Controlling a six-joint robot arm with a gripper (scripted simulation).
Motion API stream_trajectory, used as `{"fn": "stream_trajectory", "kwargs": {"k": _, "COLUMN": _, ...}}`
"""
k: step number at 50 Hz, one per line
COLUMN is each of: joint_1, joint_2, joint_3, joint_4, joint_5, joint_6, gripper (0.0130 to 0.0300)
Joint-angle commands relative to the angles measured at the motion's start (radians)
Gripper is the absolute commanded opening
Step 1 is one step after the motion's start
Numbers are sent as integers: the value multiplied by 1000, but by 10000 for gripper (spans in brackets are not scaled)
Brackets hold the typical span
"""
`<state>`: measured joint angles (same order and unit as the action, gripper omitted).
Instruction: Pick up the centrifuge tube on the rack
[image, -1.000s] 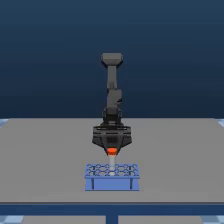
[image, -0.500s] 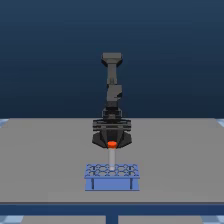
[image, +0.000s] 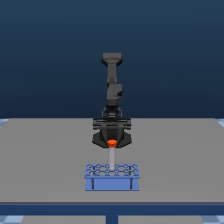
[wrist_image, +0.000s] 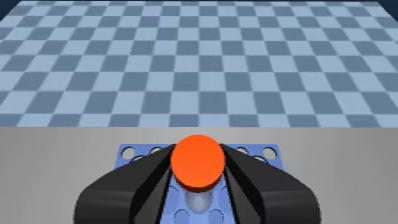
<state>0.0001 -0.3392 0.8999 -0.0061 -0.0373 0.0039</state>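
The gripper (image: 112, 140) looks like black matt plastic with smooth, rounded shells, and the arm (image: 113, 80) above it has the same dull dark grey finish. The centrifuge tube (image: 112, 157) has a pale, translucent body under a smooth, flat-coloured orange-red cap (wrist_image: 197, 161). The rack (image: 111, 176) seems smooth blue plastic, standing on a plain, matt grey table (image: 45, 155).

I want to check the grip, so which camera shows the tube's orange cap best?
The wrist view: the orange cap fills the middle, flanked by the gripper fingers. In the exterior view the cap is only a small dot under the gripper.
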Motion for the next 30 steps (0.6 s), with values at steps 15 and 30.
{"fn": "stream_trajectory", "kwargs": {"k": 15, "joint_1": 0, "joint_2": -7, "joint_3": -6, "joint_4": 53, "joint_5": 16, "joint_6": -51, "gripper": 130}}
{"fn": "stream_trajectory", "kwargs": {"k": 30, "joint_1": 0, "joint_2": -11, "joint_3": -11, "joint_4": 156, "joint_5": 25, "joint_6": -154, "gripper": 130}}
